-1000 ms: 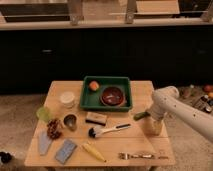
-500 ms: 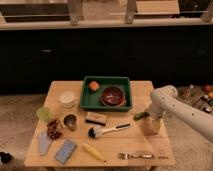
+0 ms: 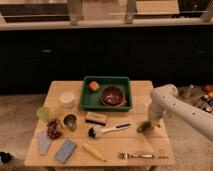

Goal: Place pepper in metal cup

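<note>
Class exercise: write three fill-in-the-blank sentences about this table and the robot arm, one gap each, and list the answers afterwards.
1. The tool hangs over the side of the table farthest from the metal cup, with the ____ at its tip.
2. The green tray holds an orange item and a dark red ____.
3. The utensil lying near the table's front edge, below the tool, is a ____.
Answers: pepper; bowl; fork.
</note>
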Tool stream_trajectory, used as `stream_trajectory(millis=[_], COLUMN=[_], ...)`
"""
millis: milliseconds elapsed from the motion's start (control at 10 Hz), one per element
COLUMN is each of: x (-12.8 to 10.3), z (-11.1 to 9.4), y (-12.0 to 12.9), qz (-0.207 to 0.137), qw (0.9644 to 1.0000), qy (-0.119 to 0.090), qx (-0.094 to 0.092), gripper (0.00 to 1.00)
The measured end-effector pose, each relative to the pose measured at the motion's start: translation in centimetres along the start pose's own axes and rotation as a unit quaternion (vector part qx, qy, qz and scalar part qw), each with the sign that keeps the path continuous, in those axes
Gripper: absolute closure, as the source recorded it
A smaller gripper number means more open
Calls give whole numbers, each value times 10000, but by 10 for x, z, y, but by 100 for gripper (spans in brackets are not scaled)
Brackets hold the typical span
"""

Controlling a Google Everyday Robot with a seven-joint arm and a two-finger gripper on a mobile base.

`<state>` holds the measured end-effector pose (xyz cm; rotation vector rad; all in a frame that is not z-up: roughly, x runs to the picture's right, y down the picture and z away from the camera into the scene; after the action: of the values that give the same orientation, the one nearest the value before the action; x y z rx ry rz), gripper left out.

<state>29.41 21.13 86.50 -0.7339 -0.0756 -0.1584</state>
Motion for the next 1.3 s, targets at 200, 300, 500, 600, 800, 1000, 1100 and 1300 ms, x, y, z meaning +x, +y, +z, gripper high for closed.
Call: stream_trajectory(millis=[200, 300, 500, 600, 800, 1000, 1100, 1300], x=[1, -1, -6, -7, -10, -31, -43, -57], z=[0, 1, 2, 0, -1, -8, -16, -33], y=[-2, -6, -12, -12, -14, -28, -32, -36], qz=[10, 57, 135, 125, 145, 153, 140, 88], qw=[10000, 10000, 9999, 9999, 9999, 9995, 9991, 9979], qy=[9, 36, 26, 18, 22, 26, 49, 81], qx=[23, 35, 44, 38, 64, 273, 405, 638], gripper=[100, 100, 100, 100, 100, 100, 100, 100])
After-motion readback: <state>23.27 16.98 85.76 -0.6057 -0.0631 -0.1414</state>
